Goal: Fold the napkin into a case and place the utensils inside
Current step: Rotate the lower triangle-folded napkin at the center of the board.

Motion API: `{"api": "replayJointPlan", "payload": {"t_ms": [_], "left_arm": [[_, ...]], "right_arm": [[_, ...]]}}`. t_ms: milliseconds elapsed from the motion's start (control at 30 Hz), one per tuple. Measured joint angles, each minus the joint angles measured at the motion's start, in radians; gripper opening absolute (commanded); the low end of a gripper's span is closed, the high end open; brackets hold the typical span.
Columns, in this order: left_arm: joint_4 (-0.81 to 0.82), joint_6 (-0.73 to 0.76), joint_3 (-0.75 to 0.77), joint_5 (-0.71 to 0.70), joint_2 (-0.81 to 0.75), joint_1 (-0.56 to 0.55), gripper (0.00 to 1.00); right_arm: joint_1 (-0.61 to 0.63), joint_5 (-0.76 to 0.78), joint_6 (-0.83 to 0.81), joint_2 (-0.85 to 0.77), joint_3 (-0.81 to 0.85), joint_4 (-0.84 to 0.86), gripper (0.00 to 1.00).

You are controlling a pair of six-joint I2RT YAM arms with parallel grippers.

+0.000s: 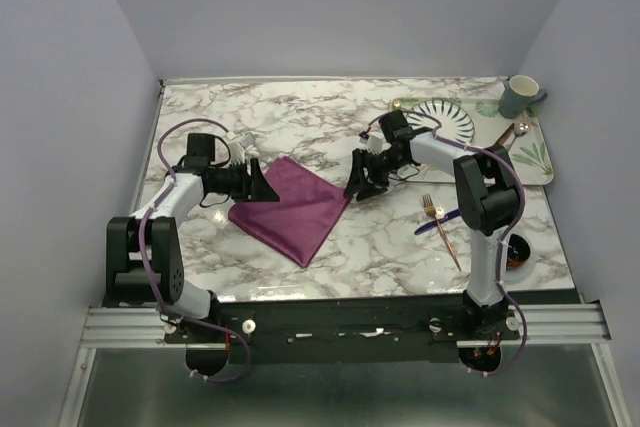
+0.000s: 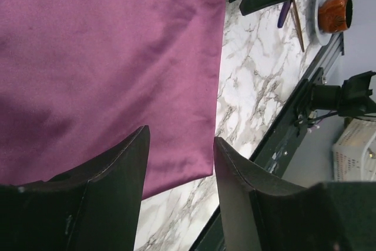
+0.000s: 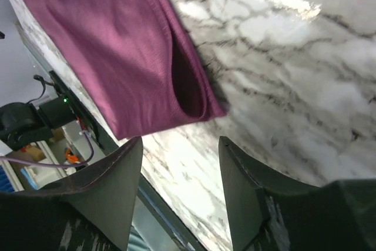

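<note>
The plum-purple napkin (image 1: pixel 290 207) lies folded double on the marble table, a slanted rectangle between my two grippers; no narrow case is in view. My left gripper (image 1: pixel 266 187) stands open just over the napkin's left end, with cloth (image 2: pixel 106 57) and bare marble showing between its fingers (image 2: pixel 181 139). My right gripper (image 1: pixel 356 187) is open beside the napkin's right corner, where the two layers gape (image 3: pixel 188 80); only marble lies between its fingers (image 3: pixel 179 142). The copper fork (image 1: pixel 445 232) and dark blue knife (image 1: pixel 437 222) lie crossed on the table to the right of the napkin.
A tray (image 1: pixel 532 159) at the back right carries a patterned plate (image 1: pixel 445 122), a grey mug (image 1: pixel 520 97) and a spoon (image 1: pixel 505 134). A small orange-brown cup on a white saucer sits near the right arm's base. The table's front rail (image 1: pixel 340 327) runs along the near edge.
</note>
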Motion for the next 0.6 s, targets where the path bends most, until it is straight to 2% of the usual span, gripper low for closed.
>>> {"api": "replayJointPlan", "payload": {"t_ms": [100,200,233,333,600], "left_arm": [[0.004,-0.003,0.000,0.027,0.043,0.037,0.56],[0.004,-0.006,-0.005,0.039,0.069,0.068,0.56],[0.004,-0.008,-0.006,0.042,0.074,0.076,0.56],[0.009,-0.014,-0.012,0.046,0.083,0.091,0.54],[0.070,-0.073,-0.068,0.084,0.089,0.109,0.52]], "right_arm": [[0.000,-0.002,0.028,0.048,0.016,0.011,0.50],[0.000,-0.033,0.062,0.092,0.034,0.013,0.31],[-0.001,-0.036,0.074,0.098,0.037,0.014,0.18],[-0.002,-0.033,0.084,0.124,0.055,0.021,0.01],[-0.002,0.018,0.040,0.179,0.170,0.022,0.01]]}}
